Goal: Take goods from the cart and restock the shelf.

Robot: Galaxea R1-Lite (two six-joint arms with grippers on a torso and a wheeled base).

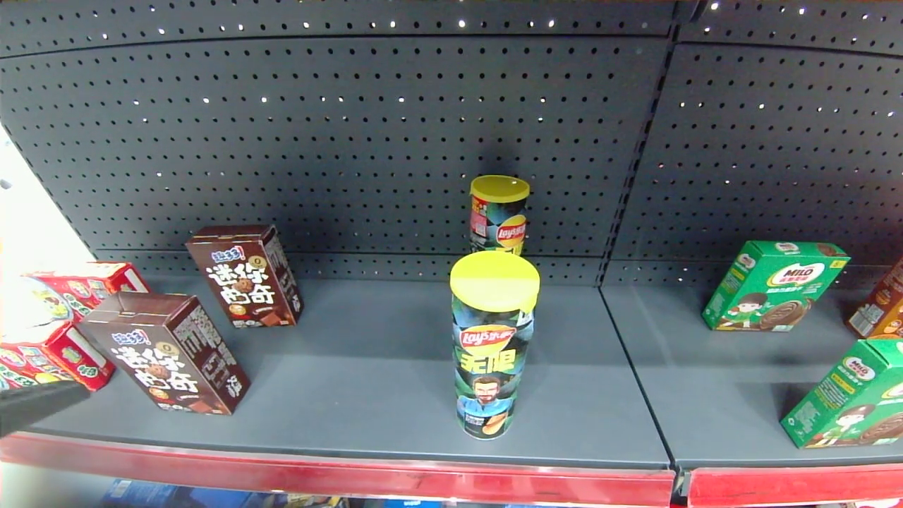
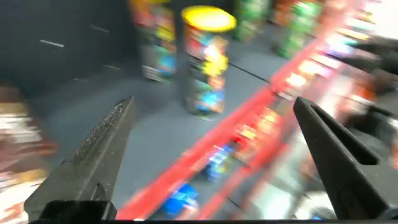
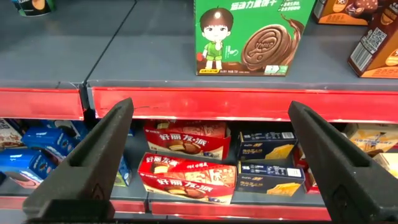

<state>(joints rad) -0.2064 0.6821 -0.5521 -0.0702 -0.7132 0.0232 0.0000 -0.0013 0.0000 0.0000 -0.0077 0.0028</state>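
We count two yellow-lidded chip cans (image 1: pixel 492 353) (image 1: pixel 499 215), two brown cookie boxes (image 1: pixel 166 351) (image 1: pixel 245 275), two green biscuit boxes (image 1: pixel 772 286) (image 1: pixel 850 395), at least two red boxes (image 1: pixel 88 281) (image 1: pixel 60 355), at least two orange-brown boxes (image 1: pixel 880 307).

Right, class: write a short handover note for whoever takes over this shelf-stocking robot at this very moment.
Left gripper: open, empty, pointed at the front crisp tube.
Right gripper: open, empty, facing the shelf edge below a green box.
Things: the front crisp tube stands upright mid-shelf, the back crisp tube behind it; brown boxes stand to their left.
Done: two tubes are on the shelf.
Left: probably fetch more goods from the cart; there is bare shelf around the tubes.
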